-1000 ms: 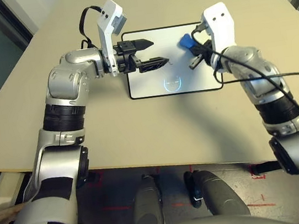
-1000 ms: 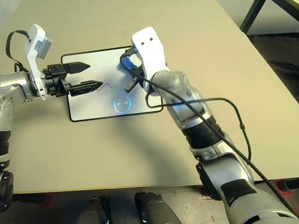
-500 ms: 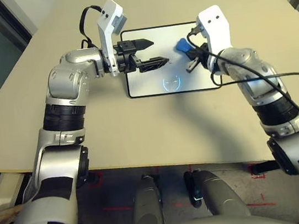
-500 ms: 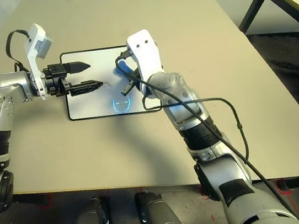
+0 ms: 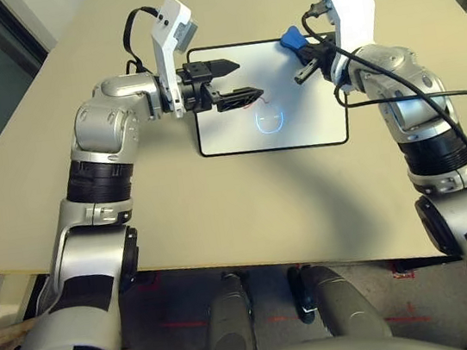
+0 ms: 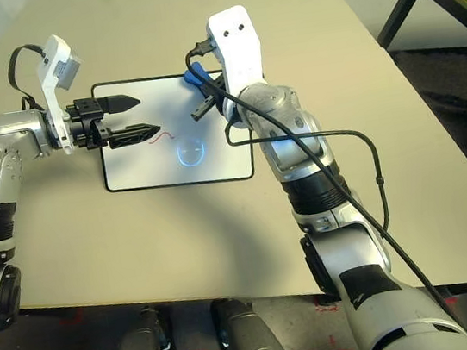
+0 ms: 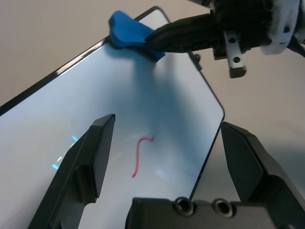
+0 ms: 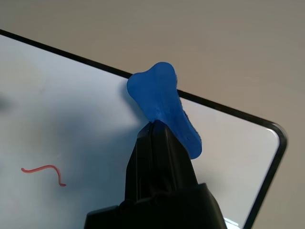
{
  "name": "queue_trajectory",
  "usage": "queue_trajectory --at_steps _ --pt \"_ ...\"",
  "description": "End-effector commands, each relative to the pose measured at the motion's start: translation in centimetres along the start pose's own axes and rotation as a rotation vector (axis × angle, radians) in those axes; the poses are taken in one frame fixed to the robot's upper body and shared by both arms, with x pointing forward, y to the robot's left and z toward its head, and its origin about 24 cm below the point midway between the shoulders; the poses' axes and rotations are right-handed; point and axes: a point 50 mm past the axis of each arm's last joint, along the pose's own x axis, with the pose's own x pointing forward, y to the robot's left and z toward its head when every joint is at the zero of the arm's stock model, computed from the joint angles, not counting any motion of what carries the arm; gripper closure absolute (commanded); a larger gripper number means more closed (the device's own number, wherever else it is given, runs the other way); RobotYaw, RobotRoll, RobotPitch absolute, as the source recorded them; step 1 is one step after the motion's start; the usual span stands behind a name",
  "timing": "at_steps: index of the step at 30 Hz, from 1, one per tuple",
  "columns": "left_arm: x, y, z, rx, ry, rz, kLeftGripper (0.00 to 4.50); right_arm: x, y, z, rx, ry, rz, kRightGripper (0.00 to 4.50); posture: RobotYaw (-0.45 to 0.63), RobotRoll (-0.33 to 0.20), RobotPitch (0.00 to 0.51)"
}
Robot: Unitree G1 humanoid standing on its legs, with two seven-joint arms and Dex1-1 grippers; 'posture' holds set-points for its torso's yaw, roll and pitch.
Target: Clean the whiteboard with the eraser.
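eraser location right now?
In the right gripper, the eraser sits over the whiteboard's far edge, toward its right corner. The red squiggle lies to its left, by the left gripper.

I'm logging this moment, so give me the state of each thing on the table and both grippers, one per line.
whiteboard: flat on the table, a red squiggle unerased.
eraser: held at the board's far edge.
right gripper: shut on the eraser.
left gripper: open, empty, over the board near the squiggle.
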Motion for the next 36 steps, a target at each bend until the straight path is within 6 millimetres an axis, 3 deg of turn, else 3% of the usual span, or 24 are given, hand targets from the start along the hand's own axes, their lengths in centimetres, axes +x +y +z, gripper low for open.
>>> queue_trajectory --at_steps 1,8,22,29,36 --pt "-0.7 0.3 -0.9 0.003 0.064 0.02 0.0 0.2 2.3 -0.7 0.002 0.022 0.078 4.49 -0.04 0.0 0.162" --pt "-2.3 0.2 -2.3 -0.021 0.16 0.017 0.0 1.0 5.0 -1.9 -0.001 0.048 0.164 4.49 -0.01 0.0 0.162" --pt "-2.9 -0.5 -2.6 -0.045 0.177 0.019 0.0 2.3 9.5 -4.5 0.044 0.131 0.295 4.49 0.03 0.0 0.165" --pt "-2.7 -0.6 -2.6 -0.047 0.171 0.015 0.0 2.6 10.3 -4.3 0.06 0.135 0.319 4.49 0.02 0.0 0.163" --pt "-2.6 -0.6 -2.7 -0.048 0.17 0.009 0.0 2.8 9.2 -3.4 0.067 0.104 0.276 4.49 0.01 0.0 0.166"
